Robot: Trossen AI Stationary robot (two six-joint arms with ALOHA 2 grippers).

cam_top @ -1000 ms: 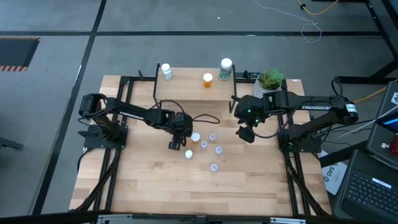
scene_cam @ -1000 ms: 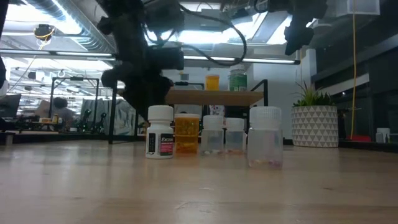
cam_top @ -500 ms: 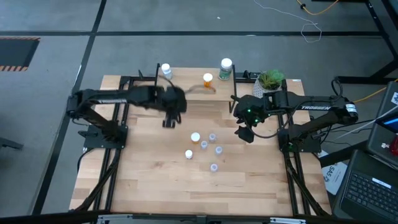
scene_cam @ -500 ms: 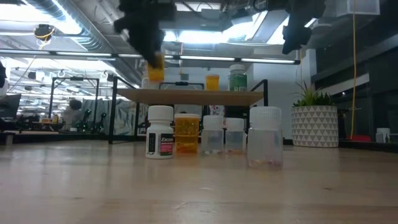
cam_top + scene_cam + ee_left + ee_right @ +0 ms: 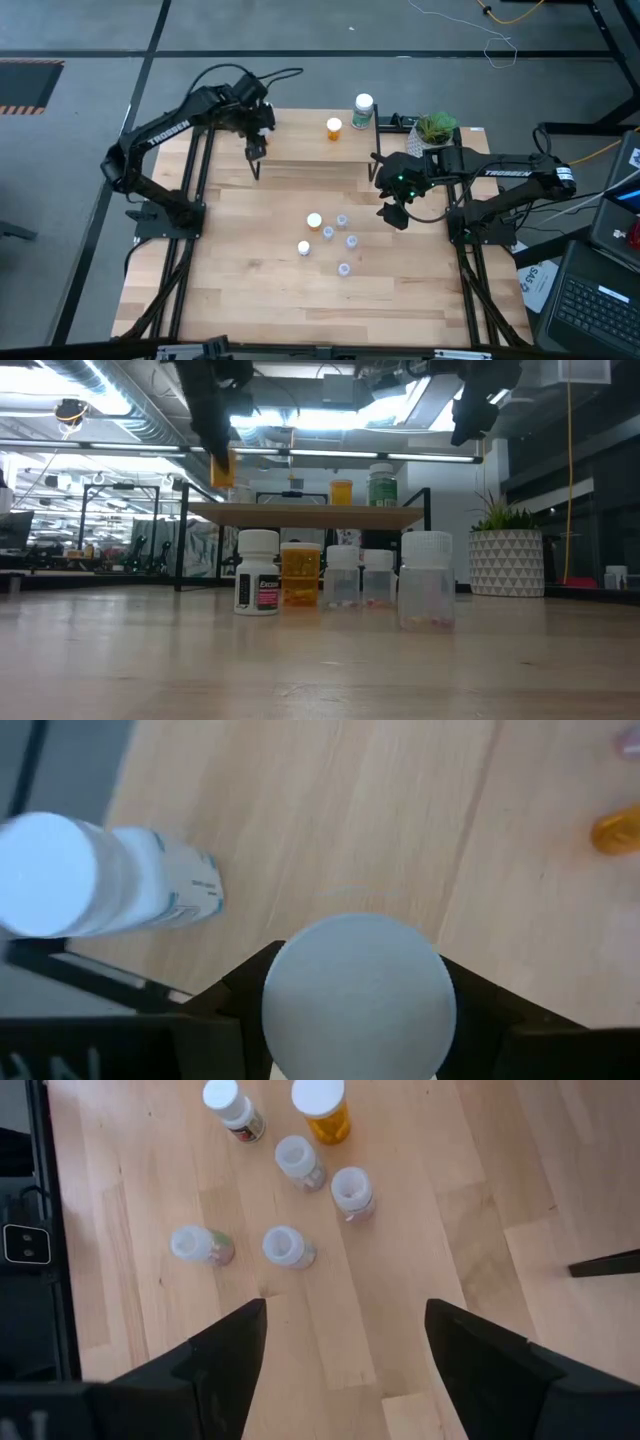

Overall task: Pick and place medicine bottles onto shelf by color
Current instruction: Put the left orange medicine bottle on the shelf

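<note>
My left gripper is over the left end of the shelf, shut on an orange bottle with a white cap. A white bottle stands on the shelf beside it. An orange bottle and a green-label bottle stand farther right on the shelf. On the table stand one orange bottle, a white bottle and several small clear bottles. My right gripper hangs open above the table, right of that cluster. My left gripper holds the orange bottle at its upper end, with the white cap pinched between the two fingers. The fingers come from above, pointing down. The bottle hangs upright below them, its orange body lifted clear above the shelf board.
A white pot with a green plant stands at the shelf's right end, close to my right arm. The shelf's black legs stand behind the bottle cluster. Bare tabletop lies near the table's near edge.
My left gripper has risen from the bottle cluster with the orange bottle and swung toward the table's far edge and left, ending over the shelf's left end. The bottle is lifted clear of the table. The other bottles have stayed in place.
</note>
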